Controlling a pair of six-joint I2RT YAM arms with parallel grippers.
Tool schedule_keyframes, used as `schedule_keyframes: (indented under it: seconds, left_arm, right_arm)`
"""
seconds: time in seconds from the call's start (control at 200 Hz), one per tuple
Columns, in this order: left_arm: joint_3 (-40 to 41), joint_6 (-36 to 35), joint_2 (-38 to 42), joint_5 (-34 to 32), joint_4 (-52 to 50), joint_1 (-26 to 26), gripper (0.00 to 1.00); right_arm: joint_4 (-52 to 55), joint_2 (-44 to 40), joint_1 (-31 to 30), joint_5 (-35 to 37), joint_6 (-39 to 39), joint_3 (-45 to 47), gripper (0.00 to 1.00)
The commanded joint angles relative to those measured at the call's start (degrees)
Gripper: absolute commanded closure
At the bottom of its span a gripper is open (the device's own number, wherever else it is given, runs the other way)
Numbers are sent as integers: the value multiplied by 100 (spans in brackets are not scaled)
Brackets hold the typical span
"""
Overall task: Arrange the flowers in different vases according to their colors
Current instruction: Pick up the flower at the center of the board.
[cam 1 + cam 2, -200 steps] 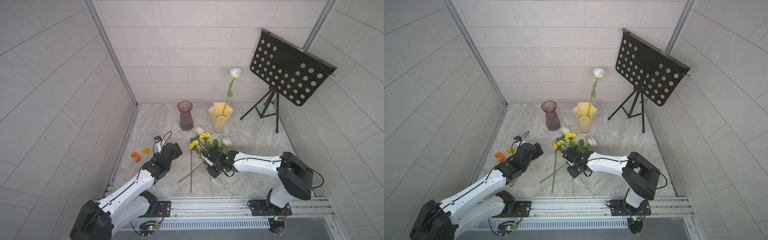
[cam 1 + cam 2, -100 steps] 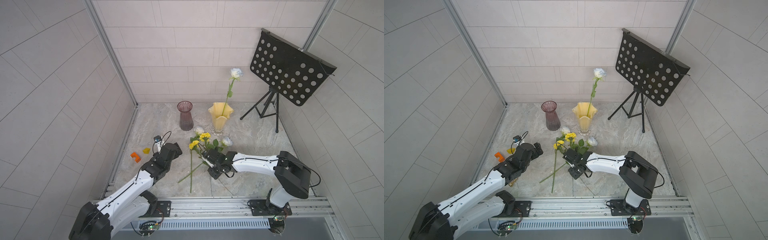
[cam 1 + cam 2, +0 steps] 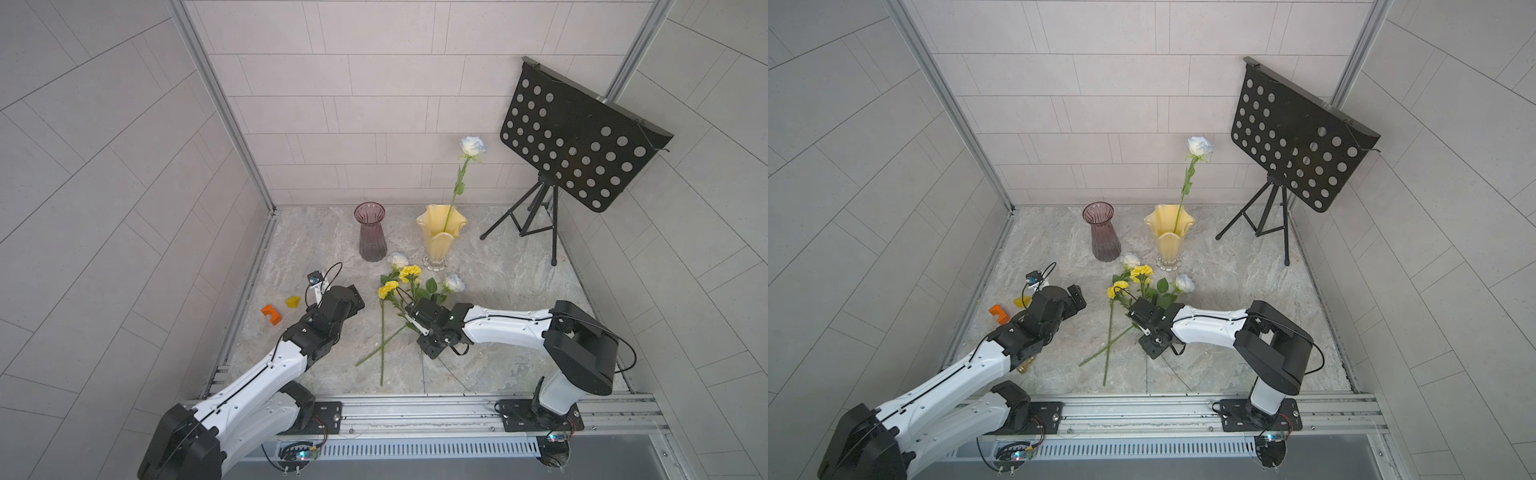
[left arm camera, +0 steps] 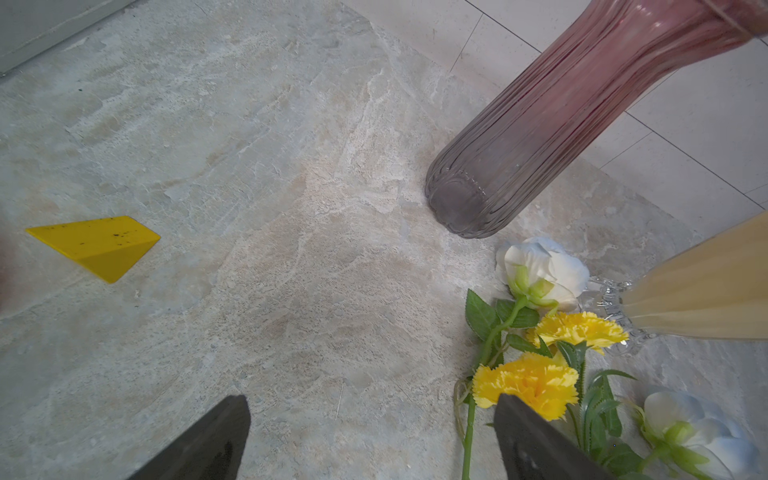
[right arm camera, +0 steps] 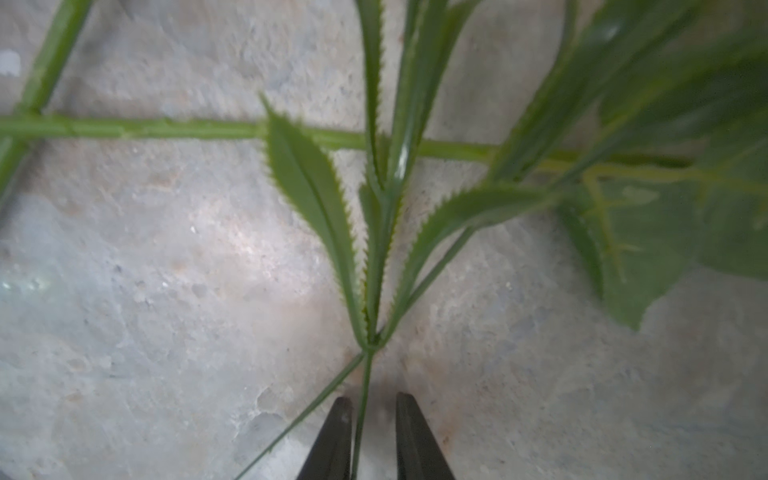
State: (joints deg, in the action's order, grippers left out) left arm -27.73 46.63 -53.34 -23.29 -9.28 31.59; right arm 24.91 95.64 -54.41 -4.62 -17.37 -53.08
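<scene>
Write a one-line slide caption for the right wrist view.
Right gripper, jaws slightly apart, straddles a thin green stem on the marble table, just short of its serrated leaves.

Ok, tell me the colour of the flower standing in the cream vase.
White: the rose in the cream vase shows best in a top view.

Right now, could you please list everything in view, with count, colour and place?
table: one, marbled grey.
purple vase: one, translucent purple; upright, empty.
cream vase: one, cream-yellow; upright beside it.
white roses: three, white; one standing in the cream vase, two lying on the table.
yellow carnations: two, yellow; lying among those roses.
orange block, yellow block: one each; near the left arm.
brass object: one; half hidden under the left arm.
music stand: one, black; back corner.
left gripper: one, black; open, empty.
right gripper: one, black; slightly open, thin green stem between its jaws.
</scene>
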Motion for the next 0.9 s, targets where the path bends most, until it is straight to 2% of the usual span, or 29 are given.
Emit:
schedule_keyframes:
  seconds: [0.0,0.105,0.265,0.37,0.41,0.56,0.66,0.735,0.891]
  left_arm:
    - [-5,23,64,-183,-16,5,1]
    - [-13,273,82,-487,-183,5,1]
    - [-82,942,159,-1416,-919,-2,0]
    - [-48,933,335,-1535,-998,-7,0]
    - [10,821,424,-1371,-857,-44,0]
    - [234,59,554,-101,14,-203,0]
    - [376,-183,527,496,523,-322,0]
    - [426,-170,405,1045,764,-669,0]
    - [402,192,-31,1812,903,-1808,0]
  right_arm:
    - [89,143,1,69,-9,-123,91]
    - [192,43,1,97,-21,-132,100]
    - [480,-441,1,268,-39,-139,100]
    - [706,-917,5,383,-43,-193,100]
    - [787,-1115,1,407,-40,-226,100]
    - [847,-1789,40,486,-57,-435,100]
    - [733,-2088,142,694,-19,-833,100]
    - [483,-2154,301,808,7,-1325,100]
    - [-810,-1760,720,1133,-221,-2277,100]
